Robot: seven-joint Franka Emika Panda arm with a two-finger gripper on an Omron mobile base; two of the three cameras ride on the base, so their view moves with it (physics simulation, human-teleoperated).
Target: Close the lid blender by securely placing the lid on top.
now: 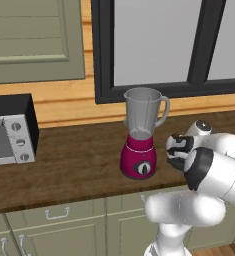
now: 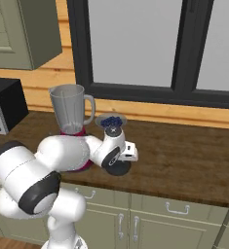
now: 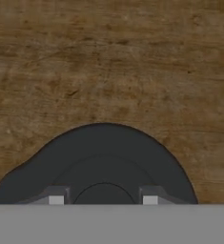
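Note:
The blender (image 1: 139,150) stands on the wooden counter, a magenta base under a tall clear jar (image 1: 143,112) whose top is open; it also appears in the right base view (image 2: 69,114). The lid (image 3: 104,152), a flat black disc with a raised centre knob, lies on the wood just right of the blender (image 2: 117,168). My gripper (image 3: 104,199) points straight down over it, with one fingertip on each side of the knob, not yet shut on it. My arm hides the blender's base in the right base view.
A black and silver toaster oven (image 1: 9,135) sits at the counter's left end. A dark-framed window (image 1: 154,45) rises behind the blender. The counter (image 2: 184,155) stretches bare to the right, and cabinet drawers (image 1: 56,215) run below its front edge.

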